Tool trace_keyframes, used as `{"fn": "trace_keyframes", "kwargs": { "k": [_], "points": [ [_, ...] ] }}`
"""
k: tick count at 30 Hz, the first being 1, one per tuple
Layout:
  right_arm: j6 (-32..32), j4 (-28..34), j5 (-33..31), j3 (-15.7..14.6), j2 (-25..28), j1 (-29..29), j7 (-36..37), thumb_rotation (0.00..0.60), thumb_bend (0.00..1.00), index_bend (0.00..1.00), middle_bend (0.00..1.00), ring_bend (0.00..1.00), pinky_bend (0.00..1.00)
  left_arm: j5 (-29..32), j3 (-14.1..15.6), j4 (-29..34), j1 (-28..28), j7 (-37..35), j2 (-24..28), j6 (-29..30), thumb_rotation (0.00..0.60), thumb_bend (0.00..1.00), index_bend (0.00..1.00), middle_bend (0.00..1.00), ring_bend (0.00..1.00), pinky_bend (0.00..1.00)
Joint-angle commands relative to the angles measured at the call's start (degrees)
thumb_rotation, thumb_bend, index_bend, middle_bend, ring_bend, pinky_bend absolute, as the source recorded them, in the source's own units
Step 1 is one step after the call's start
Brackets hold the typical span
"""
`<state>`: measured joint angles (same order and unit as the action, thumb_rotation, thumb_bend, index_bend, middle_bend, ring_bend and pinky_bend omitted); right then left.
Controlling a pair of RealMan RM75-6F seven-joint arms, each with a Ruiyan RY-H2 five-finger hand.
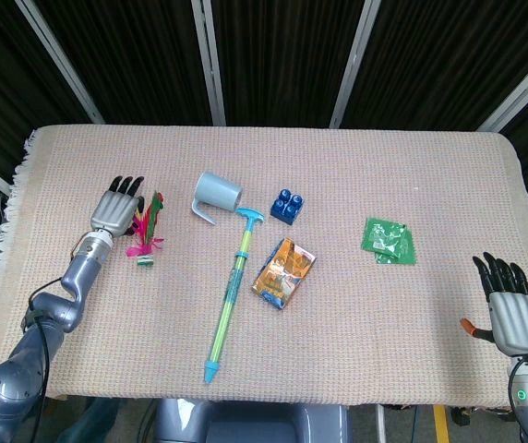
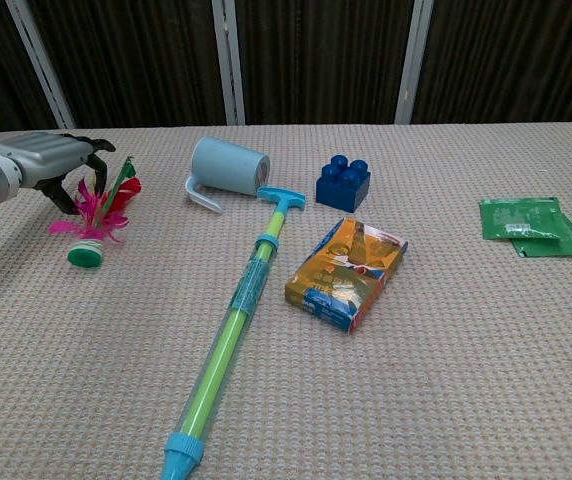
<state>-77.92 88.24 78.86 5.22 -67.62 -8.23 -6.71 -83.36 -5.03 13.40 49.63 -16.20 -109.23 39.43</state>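
My left hand (image 1: pixel 117 209) (image 2: pixel 44 166) hovers at the left of the table, fingers spread, right beside a feathered shuttlecock (image 1: pixel 146 229) (image 2: pixel 95 222) with pink, red and green feathers and a green base. Its fingertips reach over the feathers; I cannot tell if they touch. It holds nothing. My right hand (image 1: pixel 510 308) is at the table's front right corner, fingers apart and empty, nearest a green packet (image 1: pixel 389 241) (image 2: pixel 532 226). The chest view does not show it.
A grey-blue mug (image 1: pixel 216 197) (image 2: pixel 227 168) lies on its side. Next to it are a blue toy brick (image 1: pixel 287 206) (image 2: pixel 343 184), a long green and blue water pump (image 1: pixel 230 293) (image 2: pixel 231 325) and an orange snack box (image 1: pixel 283 271) (image 2: pixel 347 272). Woven cloth (image 1: pixel 412 175) covers the table.
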Motion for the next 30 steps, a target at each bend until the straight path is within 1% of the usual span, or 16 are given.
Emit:
{"fn": "trace_keyframes", "kwargs": {
  "k": [1, 4, 6, 8, 12, 15, 16, 19, 21, 22, 24, 26, 28, 30],
  "points": [
    [0.06, 0.03, -0.06, -0.01, 0.06, -0.02, -0.04, 0.600, 0.11, 0.00, 0.00, 0.00, 0.00, 0.08, 0.08, -0.68, -0.21, 0.20, -0.23, 0.22, 0.600, 0.46, 0.55, 0.00, 0.00, 0.00],
    [-0.01, 0.09, -0.08, 0.03, 0.12, 0.01, 0.05, 0.600, 0.11, 0.00, 0.00, 0.00, 0.00, 0.24, 0.02, -1.35, -0.39, 0.78, -0.42, 0.77, 0.600, 0.48, 0.61, 0.00, 0.00, 0.00],
    [-0.09, 0.13, -0.07, 0.02, 0.11, 0.04, -0.06, 0.600, 0.11, 0.00, 0.00, 0.00, 0.00, 0.42, -0.13, -1.27, -0.61, 0.57, -0.27, 1.51, 0.600, 0.49, 0.63, 0.00, 0.00, 0.00],
    [0.06, 0.24, -0.03, -0.08, 0.09, 0.00, -0.11, 0.600, 0.11, 0.00, 0.00, 0.00, 0.00, 0.41, -0.23, -0.76, -0.95, 0.20, 0.19, 3.47, 0.600, 0.49, 0.64, 0.00, 0.00, 0.00],
    [0.57, 0.53, 0.16, -0.35, 0.21, -0.16, -0.08, 0.600, 0.11, 0.00, 0.00, 0.00, 0.00, -0.29, -0.05, 1.63, -1.91, -0.05, 2.04, 9.72, 0.600, 0.49, 0.63, 0.00, 0.00, 0.00],
    [0.24, 0.87, 0.76, -0.55, 0.44, -0.07, 0.18, 0.600, 0.11, 0.00, 0.00, 0.00, 0.00, -0.97, -0.09, 5.24, -2.91, 0.73, 4.32, 16.31, 0.600, 0.49, 0.62, 0.00, 0.00, 0.00],
    [-0.12, 1.08, 1.14, -0.62, 0.59, 0.05, 0.39, 0.600, 0.11, 0.00, 0.00, 0.00, 0.00, -1.34, -0.14, 7.35, -3.34, 1.37, 5.52, 19.37, 0.600, 0.49, 0.62, 0.00, 0.00, 0.00],
    [-1.08, 1.57, 2.03, -0.86, 0.95, 0.43, 0.79, 0.600, 0.11, 0.00, 0.00, 0.00, 0.00, -2.24, -0.07, 13.46, -4.34, 3.90, 8.71, 24.75, 0.600, 0.49, 0.60, 0.00, 0.00, 0.00],
    [-1.82, 1.94, 2.83, -1.06, 1.24, 0.72, 1.25, 0.600, 0.11, 0.00, 0.00, 0.00, 0.00, -3.17, 0.14, 19.81, -5.04, 7.04, 11.81, 28.20, 0.600, 0.48, 0.59, 0.00, 0.00, 0.00],
    [-2.31, 2.16, 3.31, -1.15, 1.43, 0.89, 1.53, 0.600, 0.11, 0.00, 0.00, 0.00, 0.00, -3.73, 0.26, 24.14, -5.39, 9.35, 13.82, 29.84, 0.600, 0.48, 0.58, 0.00, 0.00, 0.00],
    [-3.23, 2.45, 4.13, -1.31, 1.75, 1.24, 1.95, 0.600, 0.11, 0.00, 0.00, 0.00, 0.00, -4.47, 0.43, 32.30, -6.08, 13.78, 17.41, 31.87, 0.600, 0.48, 0.57, 0.00, 0.00, 0.00],
    [-4.00, 2.61, 4.72, -1.39, 1.98, 1.53, 2.29, 0.600, 0.11, 0.00, 0.00, 0.00, 0.00, -4.70, 0.54, 38.77, -6.81, 17.15, 20.05, 32.82, 0.600, 0.48, 0.57, 0.00, 0.00, 0.00],
    [-4.56, 2.70, 5.22, -1.51, 2.19, 1.78, 2.67, 0.600, 0.11, 0.00, 0.00, 0.00, 0.00, -4.71, 0.58, 44.60, -7.54, 20.50, 22.37, 33.40, 0.600, 0.48, 0.57, 0.00, 0.00, 0.00],
    [-4.92, 2.76, 5.62, -1.61, 2.39, 1.96, 3.04, 0.600, 0.11, 0.00, 0.00, 0.00, 0.00, -4.77, 0.70, 48.26, -8.13, 22.70, 23.74, 33.78, 0.600, 0.48, 0.57, 0.00, 0.00, 0.00]
  ]
}}
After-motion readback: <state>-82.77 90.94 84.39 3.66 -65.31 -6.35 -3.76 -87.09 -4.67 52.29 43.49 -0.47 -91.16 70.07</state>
